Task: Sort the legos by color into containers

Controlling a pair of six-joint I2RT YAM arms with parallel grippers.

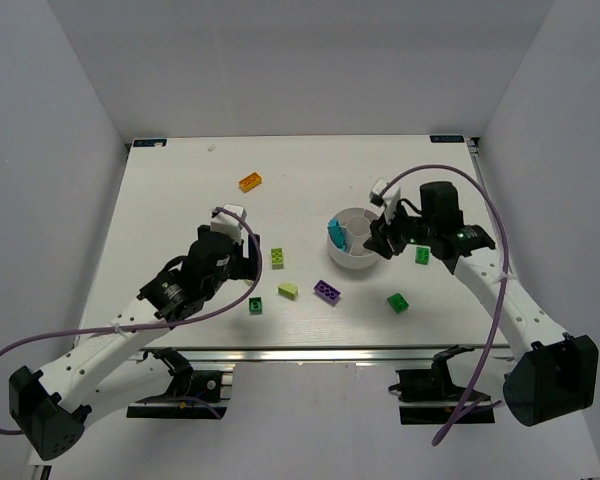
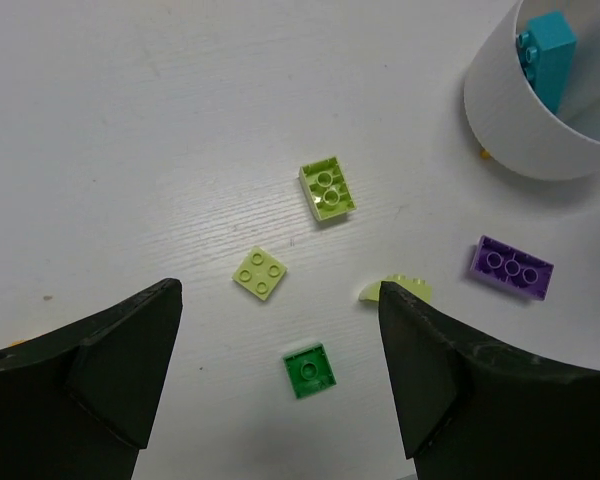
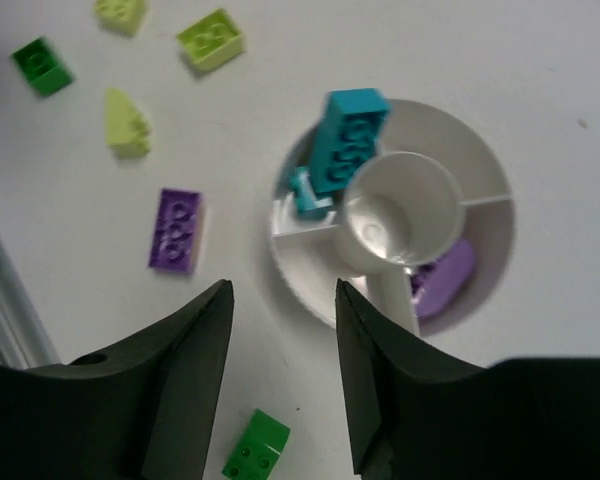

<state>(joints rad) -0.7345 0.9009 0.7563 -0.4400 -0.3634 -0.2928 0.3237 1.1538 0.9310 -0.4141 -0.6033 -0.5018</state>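
Legos, small studded plastic bricks (image 2: 328, 190), lie loose on white worktop (image 2: 130, 120); cyan and purple ones sit in round white divided dish (image 3: 485, 175). Likely light, rigid, slick: pinch flat sidewalls. Left tool (image 2: 277, 292) and right tool (image 3: 282, 290) both spread, empty.

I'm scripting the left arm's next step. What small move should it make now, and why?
Probably lower the left gripper onto the small flat lime brick. Its fingers stand open, the brick lies roughly between their tips, and it sits apart from the dark green brick and the taller lime brick, so a clean pinch looks likely.
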